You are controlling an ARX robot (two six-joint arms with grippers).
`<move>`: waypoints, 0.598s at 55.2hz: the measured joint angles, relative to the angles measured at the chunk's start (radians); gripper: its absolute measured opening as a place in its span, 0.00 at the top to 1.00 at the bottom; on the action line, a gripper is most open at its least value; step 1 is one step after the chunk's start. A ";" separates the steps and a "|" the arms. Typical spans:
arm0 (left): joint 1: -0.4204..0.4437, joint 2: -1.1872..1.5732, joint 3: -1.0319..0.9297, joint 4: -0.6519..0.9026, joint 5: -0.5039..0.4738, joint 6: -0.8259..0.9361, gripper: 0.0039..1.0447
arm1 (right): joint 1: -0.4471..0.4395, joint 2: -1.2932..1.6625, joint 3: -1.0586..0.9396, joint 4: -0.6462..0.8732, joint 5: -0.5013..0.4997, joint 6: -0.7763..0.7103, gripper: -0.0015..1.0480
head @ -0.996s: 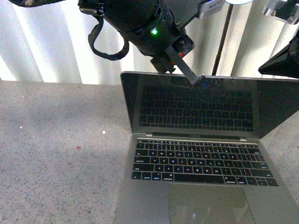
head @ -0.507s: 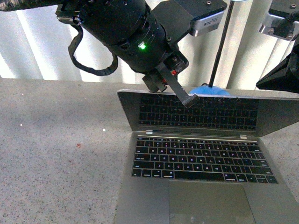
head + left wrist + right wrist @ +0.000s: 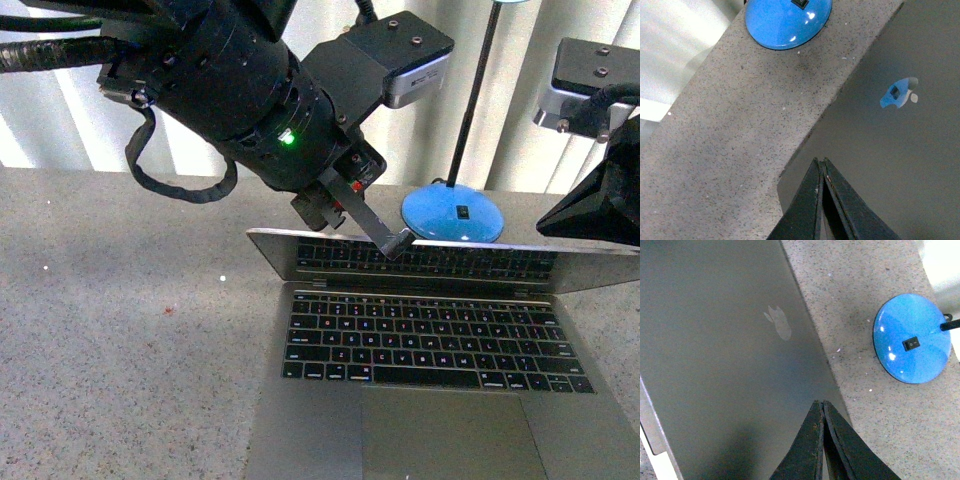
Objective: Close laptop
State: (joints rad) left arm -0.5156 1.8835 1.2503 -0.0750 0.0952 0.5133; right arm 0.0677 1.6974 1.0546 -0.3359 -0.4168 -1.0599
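Note:
The grey-silver laptop [image 3: 430, 350] lies on the speckled table with its lid tilted far down over the black keys, only a narrow strip of screen [image 3: 430, 262] showing. My left gripper [image 3: 398, 243] is shut and its tip rests on the lid's top edge. In the left wrist view my left gripper [image 3: 821, 161] is over the grey lid [image 3: 890, 150] near its edge, with the apple logo [image 3: 897, 94] reflecting blue. My right gripper [image 3: 820, 402] is shut over the lid [image 3: 715, 340] near its edge, and the logo [image 3: 779, 322] shows there too. The right arm [image 3: 595, 205] is at the right edge of the front view.
A lamp with a round blue base [image 3: 452, 215] and thin black pole stands just behind the laptop; it also shows in the left wrist view [image 3: 787, 20] and the right wrist view [image 3: 912, 340]. White curtains hang behind the table [image 3: 120, 330].
The laptop lid has swung steadily down toward the keyboard, with my left gripper following it downward. The blue lamp base has come into view behind the lid.

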 joint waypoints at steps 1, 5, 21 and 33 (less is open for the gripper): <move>0.000 0.000 -0.003 0.002 0.002 -0.004 0.97 | 0.001 0.002 -0.001 0.000 0.000 -0.001 0.97; 0.001 0.001 -0.018 0.012 0.008 -0.026 0.97 | 0.005 0.010 -0.008 0.000 0.004 -0.010 0.97; 0.001 0.010 -0.071 0.032 0.032 -0.054 0.97 | 0.022 0.042 -0.031 0.010 0.011 -0.019 0.97; 0.001 0.017 -0.108 0.069 0.054 -0.095 0.97 | 0.034 0.046 -0.047 0.015 0.015 -0.027 0.97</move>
State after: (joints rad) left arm -0.5144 1.9007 1.1423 -0.0059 0.1493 0.4179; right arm 0.1013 1.7435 1.0077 -0.3206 -0.4015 -1.0866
